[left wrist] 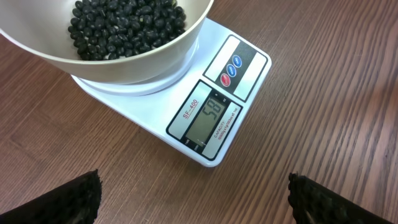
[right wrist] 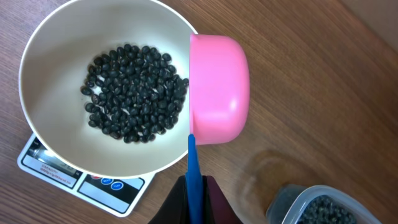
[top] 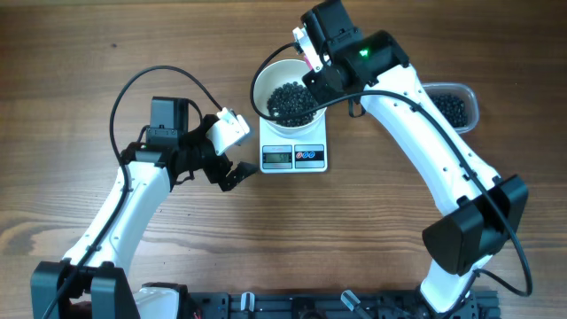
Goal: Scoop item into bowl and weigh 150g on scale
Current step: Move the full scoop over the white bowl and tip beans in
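Observation:
The white bowl [top: 288, 93] [right wrist: 43, 93] [left wrist: 124, 53] stands on the white scale [top: 295, 156] [left wrist: 214, 118] [right wrist: 81, 180] and holds a heap of black beans [top: 291, 102] [right wrist: 134, 93] [left wrist: 124, 25]. My right gripper [right wrist: 194, 186] is shut on the blue handle [right wrist: 193, 168] of a pink scoop [right wrist: 217, 87] [top: 307, 58], which is turned on its side at the bowl's right rim, its mouth facing the bowl. My left gripper [top: 232, 170] [left wrist: 193, 199] is open, low over the table just left of the scale, nothing between its fingers [left wrist: 68, 199].
A clear plastic container [top: 452, 106] [right wrist: 317, 205] with more black beans sits to the right of the scale. The right arm [top: 443, 168] stretches across the table's right half, and the left arm [top: 133, 204] across the left.

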